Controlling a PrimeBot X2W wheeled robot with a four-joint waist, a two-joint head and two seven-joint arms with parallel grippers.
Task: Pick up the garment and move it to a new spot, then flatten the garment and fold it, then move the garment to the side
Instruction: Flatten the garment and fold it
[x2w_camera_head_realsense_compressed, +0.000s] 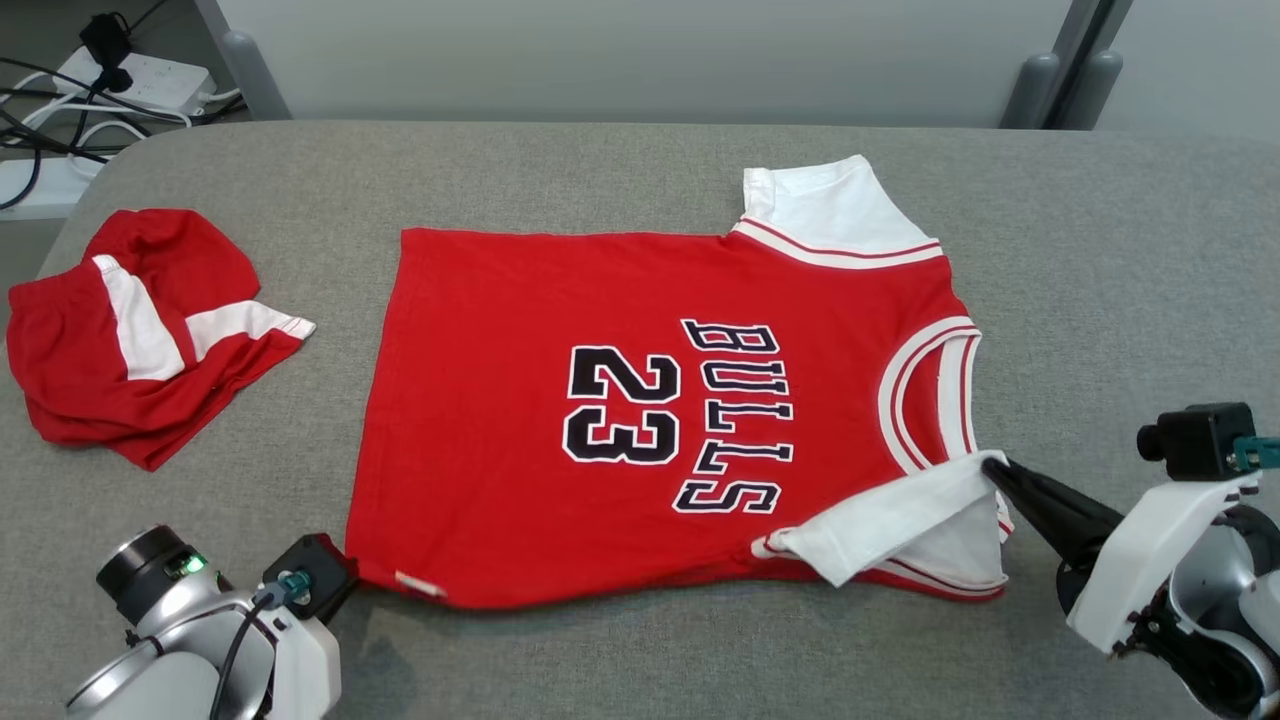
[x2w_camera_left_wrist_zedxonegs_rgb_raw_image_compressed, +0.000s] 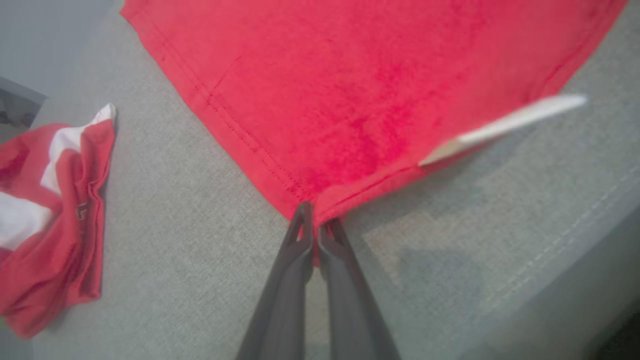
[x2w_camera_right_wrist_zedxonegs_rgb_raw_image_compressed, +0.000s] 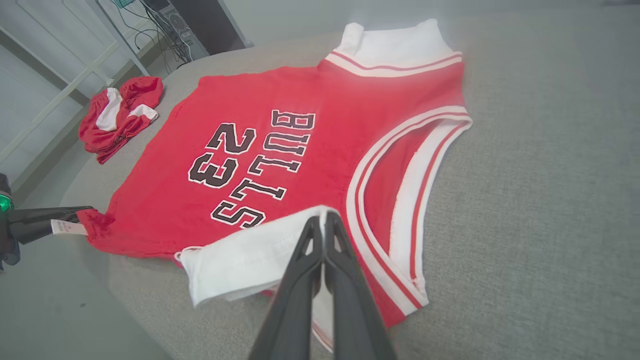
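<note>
The garment (x2w_camera_head_realsense_compressed: 640, 420) is a red jersey with white sleeves and black "BULLS 23" lettering, spread flat on the grey table, neck toward the right. My left gripper (x2w_camera_left_wrist_zedxonegs_rgb_raw_image_compressed: 316, 225) is shut on the jersey's near hem corner (x2w_camera_left_wrist_zedxonegs_rgb_raw_image_compressed: 320, 200), beside a white label (x2w_camera_left_wrist_zedxonegs_rgb_raw_image_compressed: 500, 127). In the head view that corner sits by the left wrist (x2w_camera_head_realsense_compressed: 345, 575). My right gripper (x2w_camera_right_wrist_zedxonegs_rgb_raw_image_compressed: 322, 222) is shut on the near white sleeve (x2w_camera_right_wrist_zedxonegs_rgb_raw_image_compressed: 250, 260), which is lifted and folded over toward the jersey's body. In the head view the right gripper (x2w_camera_head_realsense_compressed: 992, 465) pinches that sleeve (x2w_camera_head_realsense_compressed: 890, 520).
Red and white shorts (x2w_camera_head_realsense_compressed: 130, 330) lie crumpled at the table's left end. Cables and a power strip (x2w_camera_head_realsense_compressed: 130, 75) sit on the floor beyond the far left corner. The grey table (x2w_camera_head_realsense_compressed: 1100, 250) has bare surface to the right and along the near edge.
</note>
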